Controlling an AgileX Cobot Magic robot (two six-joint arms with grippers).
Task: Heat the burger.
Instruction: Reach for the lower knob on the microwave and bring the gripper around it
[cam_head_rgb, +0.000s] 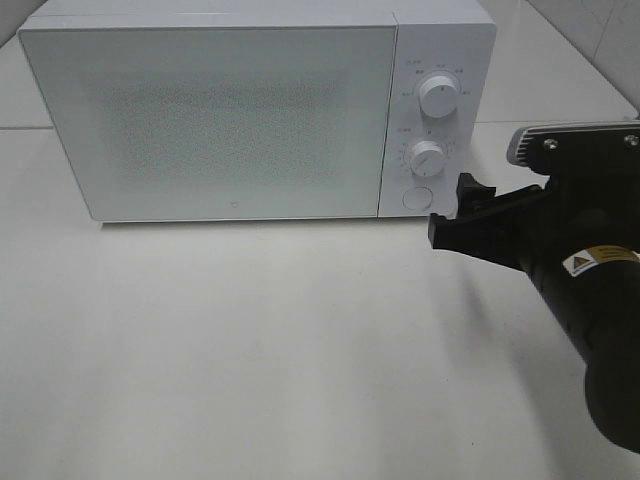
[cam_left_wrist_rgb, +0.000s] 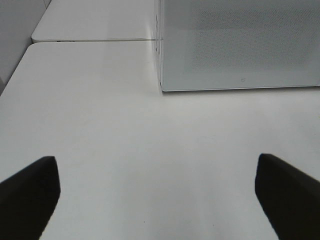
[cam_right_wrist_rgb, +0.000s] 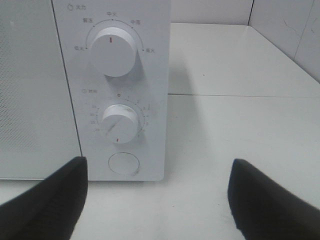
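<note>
The burger is out of view in every frame. A white microwave (cam_head_rgb: 220, 110) stands at the back of the table with its door shut; its frosted door hides the inside. It also shows in the left wrist view (cam_left_wrist_rgb: 240, 45) and the right wrist view (cam_right_wrist_rgb: 30, 90). My right gripper (cam_head_rgb: 455, 215) is open and empty, just in front of the control panel's lower right, level with the round button (cam_right_wrist_rgb: 124, 163). It touches nothing there (cam_right_wrist_rgb: 159, 170). My left gripper (cam_left_wrist_rgb: 156, 165) is open and empty over bare table left of the microwave; it does not show in the exterior view.
The panel carries an upper knob (cam_head_rgb: 438, 93) (cam_right_wrist_rgb: 112, 50), a lower timer knob (cam_head_rgb: 427, 158) (cam_right_wrist_rgb: 120, 123) and the button (cam_head_rgb: 415, 197). The white table (cam_head_rgb: 250, 330) stretches in front of the microwave. A tiled wall (cam_head_rgb: 600, 30) runs along the right.
</note>
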